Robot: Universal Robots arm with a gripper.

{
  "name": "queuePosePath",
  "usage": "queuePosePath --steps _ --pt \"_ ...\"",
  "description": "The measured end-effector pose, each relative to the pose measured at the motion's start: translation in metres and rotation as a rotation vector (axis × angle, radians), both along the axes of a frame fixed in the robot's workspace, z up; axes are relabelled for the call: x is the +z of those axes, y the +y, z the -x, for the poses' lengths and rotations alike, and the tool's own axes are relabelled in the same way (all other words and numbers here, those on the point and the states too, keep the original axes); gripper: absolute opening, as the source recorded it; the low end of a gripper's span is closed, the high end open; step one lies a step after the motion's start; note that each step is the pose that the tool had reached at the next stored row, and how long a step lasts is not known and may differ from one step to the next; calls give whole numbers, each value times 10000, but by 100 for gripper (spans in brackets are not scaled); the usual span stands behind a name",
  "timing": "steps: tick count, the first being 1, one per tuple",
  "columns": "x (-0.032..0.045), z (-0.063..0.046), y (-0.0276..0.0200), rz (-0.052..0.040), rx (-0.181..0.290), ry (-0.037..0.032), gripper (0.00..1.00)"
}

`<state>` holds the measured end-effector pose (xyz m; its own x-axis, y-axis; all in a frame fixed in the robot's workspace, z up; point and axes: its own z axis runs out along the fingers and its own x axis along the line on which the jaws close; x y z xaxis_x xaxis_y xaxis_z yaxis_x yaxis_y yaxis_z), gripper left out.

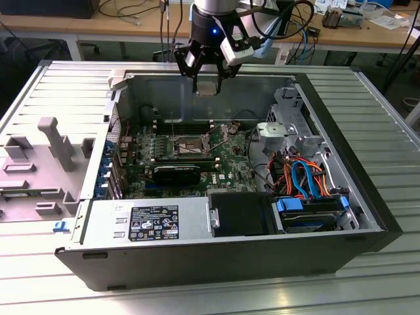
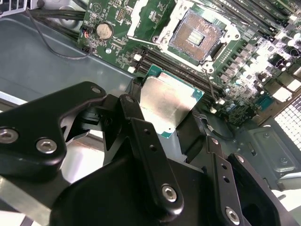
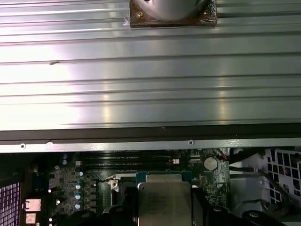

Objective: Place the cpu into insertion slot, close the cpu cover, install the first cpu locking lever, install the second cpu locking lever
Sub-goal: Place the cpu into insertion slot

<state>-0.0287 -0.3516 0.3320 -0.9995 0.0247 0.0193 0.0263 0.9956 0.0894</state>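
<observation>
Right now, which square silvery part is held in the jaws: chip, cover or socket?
The cpu: silvery top, green edge, clamped in the jaws above the board. The insertion slot sits uncovered on the board, gold-brown contacts showing.

An open computer case (image 1: 197, 262) sits on the desk (image 1: 387, 131). Inside it lies the insertion slot (image 1: 188, 144) — above, near the far wall, the claw (image 1: 206, 84) grips the cpu (image 2: 167, 103).

We can read no print. A black label (image 1: 154, 223) with white print lies on the power supply (image 1: 105, 226), at about seven o'clock from the slot (image 1: 190, 146) in the exterior view; its letters are too small. Faint marks on the cpu (image 3: 164, 205) are illegible.
</observation>
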Motion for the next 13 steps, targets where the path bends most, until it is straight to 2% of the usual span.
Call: queuePosePath --steps 3,13 --pt "-6 1 -21 -1 -1 -1 55" --pt "-16 1 -34 2 1 1 55"
